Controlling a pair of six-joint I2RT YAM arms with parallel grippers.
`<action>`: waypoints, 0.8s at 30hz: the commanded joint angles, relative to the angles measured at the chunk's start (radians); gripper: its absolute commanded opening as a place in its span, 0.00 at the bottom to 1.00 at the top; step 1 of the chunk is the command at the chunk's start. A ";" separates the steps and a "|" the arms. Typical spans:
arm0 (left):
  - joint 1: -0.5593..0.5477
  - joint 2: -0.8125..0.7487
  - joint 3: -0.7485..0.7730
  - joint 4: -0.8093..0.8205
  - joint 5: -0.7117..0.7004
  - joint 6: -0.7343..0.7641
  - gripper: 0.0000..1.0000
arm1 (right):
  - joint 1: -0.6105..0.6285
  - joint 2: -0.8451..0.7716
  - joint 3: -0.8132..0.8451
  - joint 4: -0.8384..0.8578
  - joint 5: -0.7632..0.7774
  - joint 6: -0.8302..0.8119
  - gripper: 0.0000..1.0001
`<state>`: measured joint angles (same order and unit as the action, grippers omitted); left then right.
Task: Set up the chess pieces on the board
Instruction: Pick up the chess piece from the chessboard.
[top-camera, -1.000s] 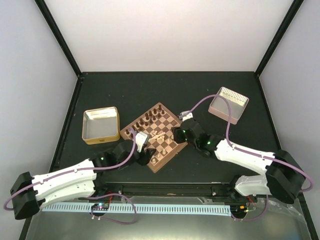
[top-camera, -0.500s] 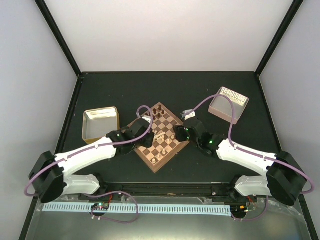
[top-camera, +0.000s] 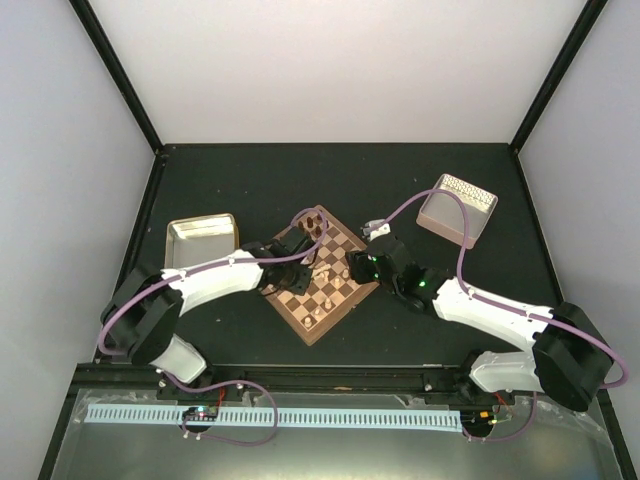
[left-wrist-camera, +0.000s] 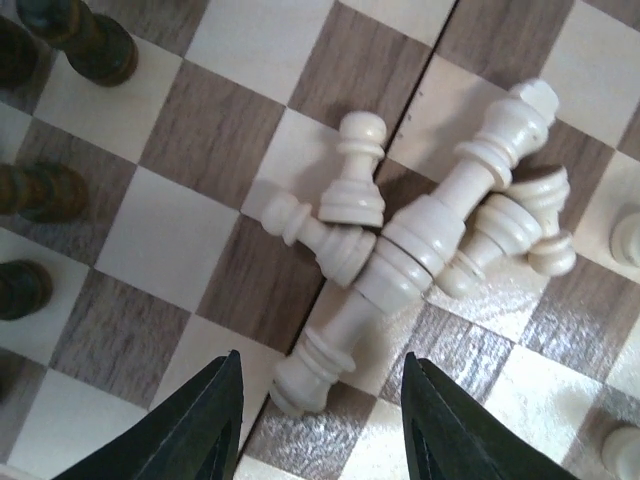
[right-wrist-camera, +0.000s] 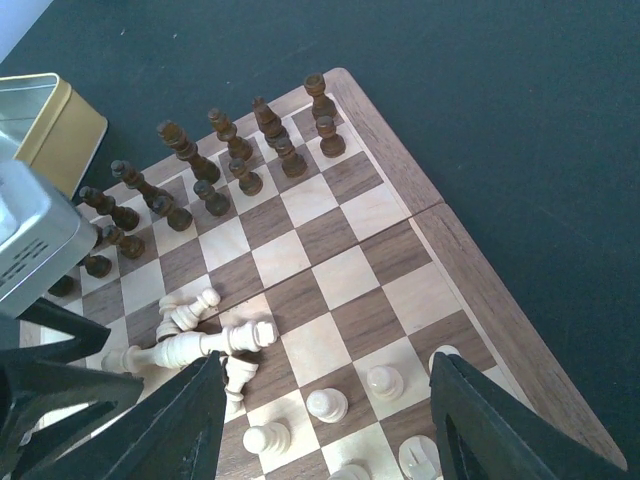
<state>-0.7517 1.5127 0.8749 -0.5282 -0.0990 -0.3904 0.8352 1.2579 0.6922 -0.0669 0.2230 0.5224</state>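
Note:
The board (top-camera: 340, 320) lies as a diamond at the table's middle. Dark brown chess pieces (right-wrist-camera: 215, 170) stand in two rows on its far side. Several cream chess pieces (left-wrist-camera: 400, 250) lie toppled in a heap at mid-board, also seen in the right wrist view (right-wrist-camera: 200, 340). A few cream pawns (right-wrist-camera: 326, 404) stand near the right edge. My left gripper (left-wrist-camera: 320, 420) is open and low over the heap, with the head end of a fallen piece (left-wrist-camera: 310, 375) between its fingertips. My right gripper (right-wrist-camera: 325, 420) is open and empty above the standing pawns.
A yellowish metal tray (top-camera: 200, 250) sits left of the board. A pinkish bin (top-camera: 457, 208) sits at the back right, with the right arm's cable running over it. The two grippers (top-camera: 298, 262) (top-camera: 352, 268) are close together over the board.
My left arm has swung from the board's near-left corner up and over its middle, onto the fallen heap. My right gripper has hardly moved.

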 joint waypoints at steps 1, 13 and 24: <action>0.020 0.043 0.072 -0.048 0.006 0.033 0.45 | -0.004 0.007 -0.002 0.018 -0.001 0.003 0.57; 0.018 0.036 0.049 -0.076 0.154 0.065 0.25 | -0.006 -0.010 0.015 0.043 -0.123 0.019 0.57; 0.018 0.036 0.023 -0.045 0.173 0.076 0.07 | -0.006 0.174 0.054 0.189 -0.427 0.161 0.36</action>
<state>-0.7341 1.5700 0.9089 -0.5789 0.0494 -0.3283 0.8345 1.4055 0.6983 0.0593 -0.1146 0.6235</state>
